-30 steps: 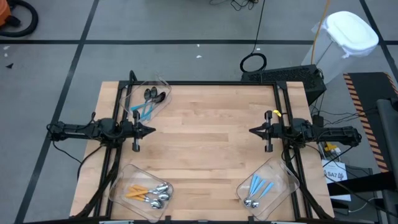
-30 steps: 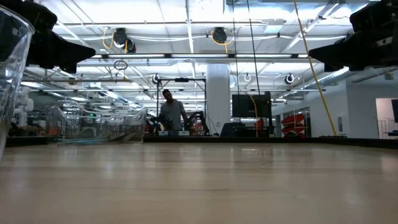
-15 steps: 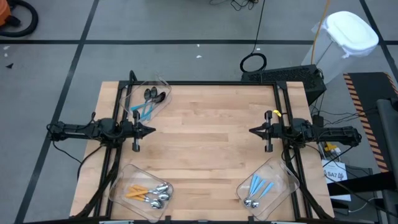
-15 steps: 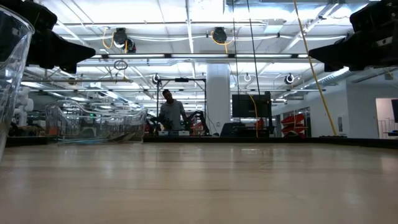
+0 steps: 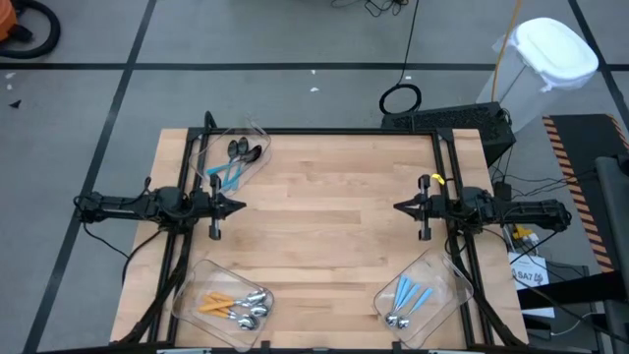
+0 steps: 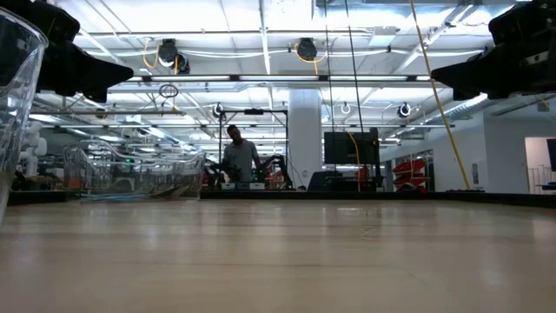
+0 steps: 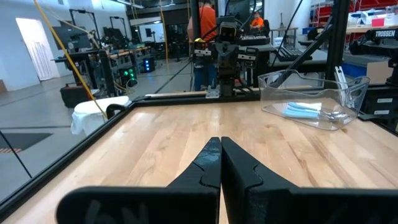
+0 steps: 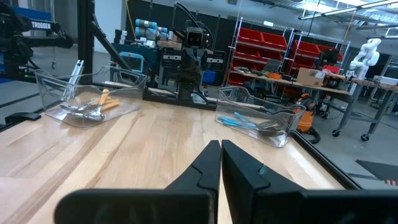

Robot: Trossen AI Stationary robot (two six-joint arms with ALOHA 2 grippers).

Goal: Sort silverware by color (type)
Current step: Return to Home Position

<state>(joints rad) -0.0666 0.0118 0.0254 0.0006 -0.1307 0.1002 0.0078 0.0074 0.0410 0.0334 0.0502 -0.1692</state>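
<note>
While left arm (image 5: 147, 205) and right arm (image 5: 501, 210) sit parked at surface (image 5: 334, 211) edges, both jaws clenched, empty. Spoons all in corner bins (image 5: 439, 260): orange-handled ones (image 5: 228, 307), silver-blue ones (image 5: 408, 298), black-blue ones (image 5: 236, 162). Light, stiff, slick; I'd pinch plastic handles.

the wooden surface (image 6: 278, 261) is being shown stretching away; a clear bin (image 6: 130, 174) is being seen standing on it, a person (image 6: 239, 159) being glimpsed beyond.
</note>
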